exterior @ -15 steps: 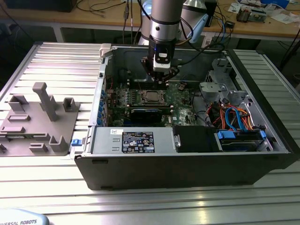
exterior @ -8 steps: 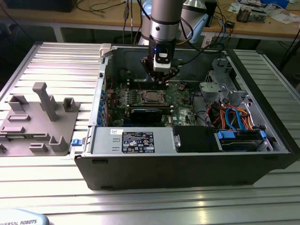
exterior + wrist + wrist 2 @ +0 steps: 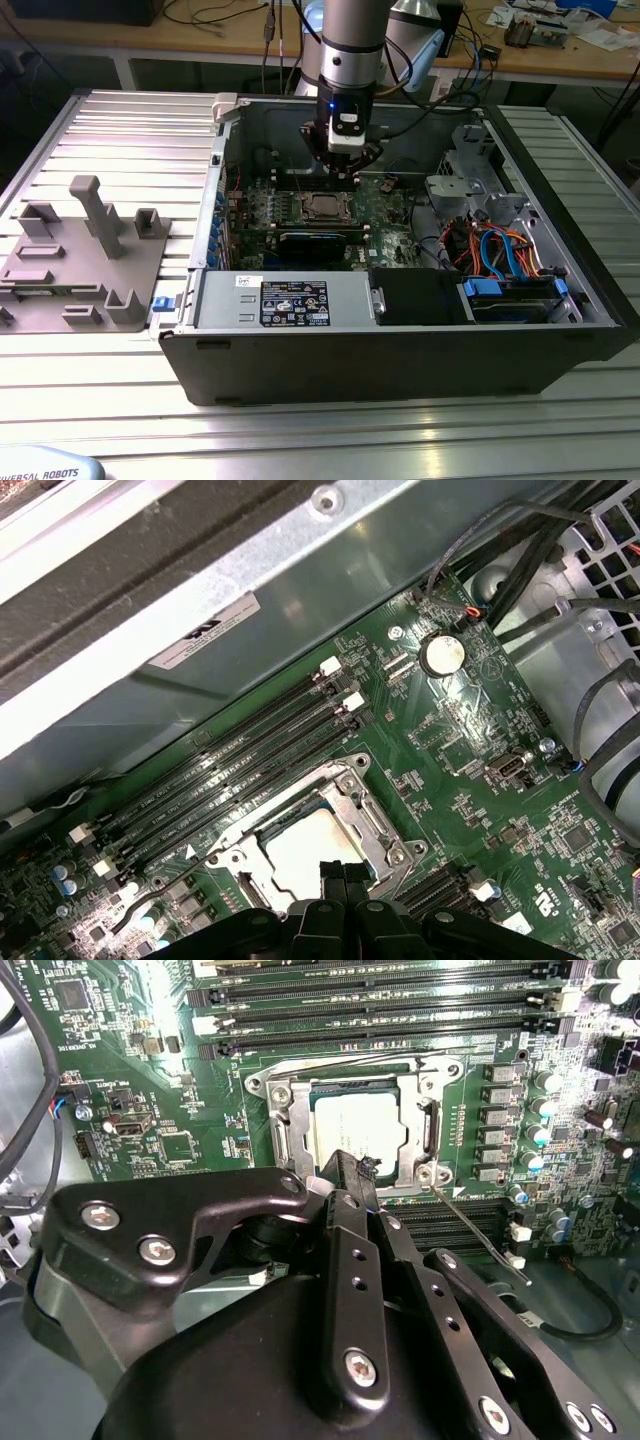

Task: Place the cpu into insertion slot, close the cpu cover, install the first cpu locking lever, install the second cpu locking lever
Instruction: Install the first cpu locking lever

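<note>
The cpu [image 3: 362, 1125] lies flat in the insertion slot on the green motherboard [image 3: 190, 1120], with its silver top showing. The silvery cpu cover [image 3: 281, 1110] lies down around it, and the cpu fills the cover's window. A thin wire locking lever [image 3: 480, 1232] sticks out from one socket corner, away from the socket. My gripper [image 3: 350, 1165] hovers just over the socket's edge, shut with nothing held. In the first wrist view the gripper [image 3: 343, 872] sits beside the cpu [image 3: 305, 848]. In the exterior view the gripper [image 3: 343, 168] hangs above the cpu [image 3: 322, 207] inside the open computer case [image 3: 400, 350].
Long black memory slots [image 3: 380, 1015] run beside the socket. Black cables [image 3: 590, 1310] and a drive cage [image 3: 470, 195] with orange and blue wires sit on the exterior view's right. A grey plastic fixture [image 3: 85, 250] stands on the aluminium table at the exterior view's left.
</note>
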